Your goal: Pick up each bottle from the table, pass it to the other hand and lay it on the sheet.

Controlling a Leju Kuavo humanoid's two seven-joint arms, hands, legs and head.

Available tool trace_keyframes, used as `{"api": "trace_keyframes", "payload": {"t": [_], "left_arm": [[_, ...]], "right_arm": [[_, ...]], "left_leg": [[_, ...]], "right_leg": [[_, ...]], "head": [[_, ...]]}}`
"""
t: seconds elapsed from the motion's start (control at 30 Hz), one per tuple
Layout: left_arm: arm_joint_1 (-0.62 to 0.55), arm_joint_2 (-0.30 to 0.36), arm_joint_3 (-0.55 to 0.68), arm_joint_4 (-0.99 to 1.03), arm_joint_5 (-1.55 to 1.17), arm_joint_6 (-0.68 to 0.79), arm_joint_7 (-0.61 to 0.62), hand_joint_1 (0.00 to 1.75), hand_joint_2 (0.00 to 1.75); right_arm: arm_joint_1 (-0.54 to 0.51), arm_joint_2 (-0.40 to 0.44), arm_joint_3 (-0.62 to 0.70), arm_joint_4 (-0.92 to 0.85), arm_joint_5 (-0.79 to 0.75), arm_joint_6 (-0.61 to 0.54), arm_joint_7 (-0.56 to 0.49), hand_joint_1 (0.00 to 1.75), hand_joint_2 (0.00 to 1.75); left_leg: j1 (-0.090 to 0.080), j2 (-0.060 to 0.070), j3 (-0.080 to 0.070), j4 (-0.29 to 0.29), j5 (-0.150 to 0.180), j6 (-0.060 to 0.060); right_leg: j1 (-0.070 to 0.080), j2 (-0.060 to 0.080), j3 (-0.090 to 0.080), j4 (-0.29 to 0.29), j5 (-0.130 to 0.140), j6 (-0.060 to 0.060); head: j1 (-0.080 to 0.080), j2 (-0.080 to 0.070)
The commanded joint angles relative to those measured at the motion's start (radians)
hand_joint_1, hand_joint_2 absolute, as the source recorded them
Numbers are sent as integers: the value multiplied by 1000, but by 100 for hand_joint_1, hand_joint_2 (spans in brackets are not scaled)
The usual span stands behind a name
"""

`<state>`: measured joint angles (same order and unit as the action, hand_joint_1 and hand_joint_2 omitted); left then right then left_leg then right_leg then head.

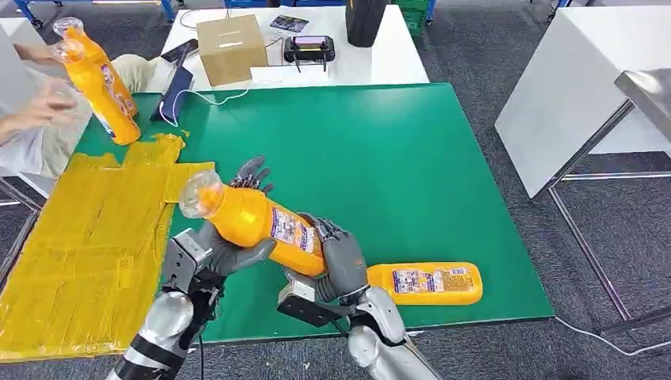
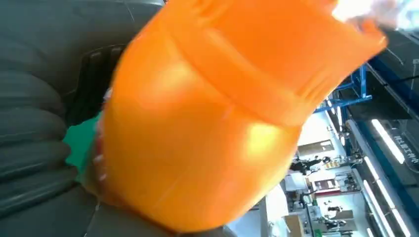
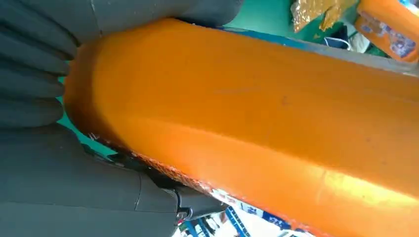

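An orange bottle point(image 1: 253, 222) with a clear cap and a printed label hangs tilted over the green table point(image 1: 396, 158), held by my right hand. My left hand point(image 1: 225, 249) is open around its upper part near the neck, thumb underneath. My right hand point(image 1: 339, 265) grips its base. Up close the bottle point(image 2: 212, 123) lies against my left hand point(image 2: 34, 138), and its body point(image 3: 257, 113) sits in my right hand point(image 3: 44, 98). A second orange bottle point(image 1: 427, 283) lies on its side near the front edge. The yellow sheet point(image 1: 87, 237) covers the table's left part.
At the sheet's far corner a person's hand point(image 1: 43, 107) is at two more orange bottles point(image 1: 103, 87). Behind the green table, a white table carries a cardboard box point(image 1: 231, 47), a black controller point(image 1: 308, 49) and a dark pouch point(image 1: 176, 91). Another white table point(image 1: 570, 103) stands right.
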<state>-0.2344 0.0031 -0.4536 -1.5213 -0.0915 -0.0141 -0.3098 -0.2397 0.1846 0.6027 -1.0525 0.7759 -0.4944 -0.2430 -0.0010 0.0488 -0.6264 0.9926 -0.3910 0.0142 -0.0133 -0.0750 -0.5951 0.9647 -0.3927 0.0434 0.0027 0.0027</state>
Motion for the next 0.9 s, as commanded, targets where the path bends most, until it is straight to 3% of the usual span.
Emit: {"api": "trace_keyframes", "payload": {"t": [0.03,0.47,0.5,0.53,0.7,0.73,0.83,0.87,0.9], "left_arm": [[-61,-13,-23,65,10,-9,-9,175,175],[-62,-14,-46,71,-7,-3,-18,175,175],[-63,-14,-47,72,-10,0,-17,175,175],[-63,-14,-47,73,-14,5,-17,175,175],[-63,-14,-47,73,-14,5,-17,175,175],[-63,-14,-44,72,-20,15,-19,175,175],[-65,19,-29,31,-178,165,-32,175,175],[-79,39,-17,19,-387,321,-1,175,175],[-93,51,-1,9,-495,377,36,175,175]], "right_arm": [[-41,-14,58,132,14,7,10,175,175],[-31,-14,6,84,-42,-11,-2,175,175],[-26,-13,-2,72,-50,-23,-9,164,175],[-20,-13,-10,53,-60,-29,-12,115,175],[-20,-13,-10,53,-60,-29,-12,115,175],[-12,-14,-18,32,-68,-40,-17,5,175],[40,-35,-78,-125,-72,-142,-19,0,175],[70,-45,-109,-214,-70,-160,-11,0,175],[97,-58,-132,-292,-59,-163,-1,0,175]], "left_leg": [[1,-3,2,0,-1,-1],[1,-7,4,0,-2,-1],[1,-5,3,0,-1,-1],[1,-5,2,0,-1,-1],[1,-4,3,0,-1,-1],[1,-4,2,0,-1,0],[1,-5,2,0,-1,-1],[1,-6,3,1,-2,-1],[1,-5,0,1,-1,-1]], "right_leg": [[0,2,3,-1,-1,-1],[0,2,5,-1,-3,-1],[0,1,4,-1,-2,-1],[0,1,3,-1,-1,-1],[0,2,3,0,-2,-1],[0,2,3,0,-1,-1],[0,1,2,0,-2,-1],[0,2,4,0,-3,-1],[0,1,1,1,-2,-1]], "head": [[0,0],[0,0],[0,0],[0,0],[0,0],[0,0],[0,0],[0,0],[0,0]]}}
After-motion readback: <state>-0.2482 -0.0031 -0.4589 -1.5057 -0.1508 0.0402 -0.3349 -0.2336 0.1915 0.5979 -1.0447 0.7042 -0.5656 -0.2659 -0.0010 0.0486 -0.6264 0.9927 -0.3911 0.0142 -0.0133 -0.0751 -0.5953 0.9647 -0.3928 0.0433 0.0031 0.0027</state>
